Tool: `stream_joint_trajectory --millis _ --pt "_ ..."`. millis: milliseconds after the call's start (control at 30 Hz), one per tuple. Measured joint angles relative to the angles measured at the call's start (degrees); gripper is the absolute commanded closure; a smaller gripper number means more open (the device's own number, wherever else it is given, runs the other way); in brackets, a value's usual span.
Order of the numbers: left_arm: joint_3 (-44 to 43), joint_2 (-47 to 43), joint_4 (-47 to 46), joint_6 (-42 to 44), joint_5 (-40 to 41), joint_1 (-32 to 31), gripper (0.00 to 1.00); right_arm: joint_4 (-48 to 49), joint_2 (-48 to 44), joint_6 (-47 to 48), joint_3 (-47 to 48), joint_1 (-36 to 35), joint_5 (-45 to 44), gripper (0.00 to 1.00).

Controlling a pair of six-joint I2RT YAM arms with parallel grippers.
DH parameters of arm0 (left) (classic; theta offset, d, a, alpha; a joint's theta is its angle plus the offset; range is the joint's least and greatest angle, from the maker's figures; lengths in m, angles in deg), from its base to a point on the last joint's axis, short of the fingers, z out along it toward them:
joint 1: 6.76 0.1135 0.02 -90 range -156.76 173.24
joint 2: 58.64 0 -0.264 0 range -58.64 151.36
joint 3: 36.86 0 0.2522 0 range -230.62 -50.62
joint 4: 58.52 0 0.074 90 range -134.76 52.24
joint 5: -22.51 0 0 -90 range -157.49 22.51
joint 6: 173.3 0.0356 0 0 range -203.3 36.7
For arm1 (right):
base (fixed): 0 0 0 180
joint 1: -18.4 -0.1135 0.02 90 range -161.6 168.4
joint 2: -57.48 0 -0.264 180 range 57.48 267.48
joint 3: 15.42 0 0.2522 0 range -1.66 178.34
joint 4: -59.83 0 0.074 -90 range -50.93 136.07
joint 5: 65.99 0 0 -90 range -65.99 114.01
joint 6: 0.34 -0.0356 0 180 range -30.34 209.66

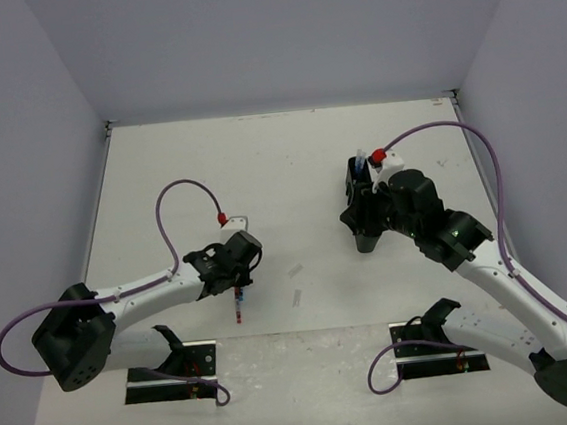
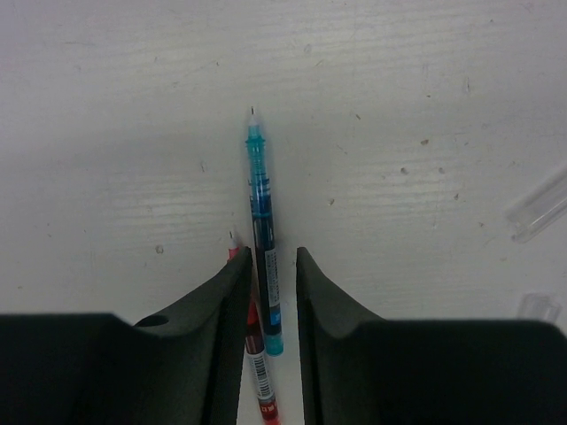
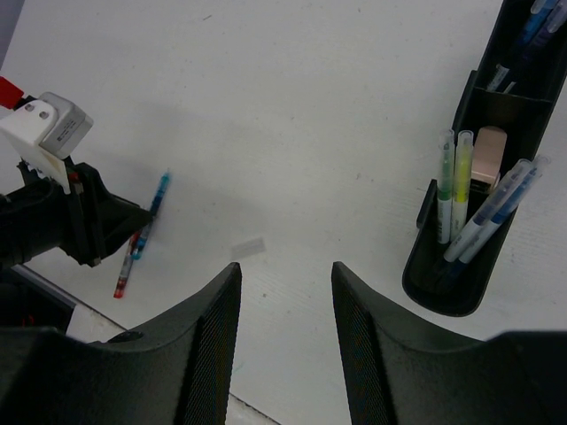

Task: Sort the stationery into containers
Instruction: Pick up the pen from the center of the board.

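Your left claw (image 2: 275, 255) straddles the blue pen (image 2: 260, 190) lying on the table (image 2: 399, 106), jaws drawn narrow around it; you cannot tell whether they pinch it. The red pen (image 2: 259, 367) lies alongside, partly under one finger. Your right claw (image 3: 285, 270) stands open near the black tray (image 3: 443, 288).

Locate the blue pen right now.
Left side of the table: the blue pen lies between the fingers of the left gripper in the left wrist view, beside a red pen.

The red pen (image 2: 263, 390) is cut off by the lower edge and partly hidden behind a finger (image 2: 217, 336). The black organiser tray (image 3: 443, 288) is cropped by the upper right corner.
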Motion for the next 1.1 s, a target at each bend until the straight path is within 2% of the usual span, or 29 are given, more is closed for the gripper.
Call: stream_joint_trajectory --millis 167,300,833,1033,1100 --pt "1.22 0.0 -0.62 -0.03 -0.65 0.02 0.74 0.0 0.2 -0.02 0.0 0.0 1.76 0.53" --pt "1.32 0.0 -0.93 -0.04 -1.06 0.02 0.81 0.0 0.38 -0.02 0.0 0.0 2.13 0.53" --pt "3.9 0.39 -4.22 -0.61 -2.7 -0.01 0.83 0.0 0.42 -0.02 0.0 0.0 3.23 0.53" --pt "4.07 0.4 -5.09 -0.61 -3.21 -0.22 0.88 0.01 0.38 -0.02 0.0 0.0 3.23 0.52" --pt "4.07 0.55 -5.42 -0.63 -3.27 -0.59 0.96 0.0 0.29 -0.02 0.0 0.0 3.23 0.51"
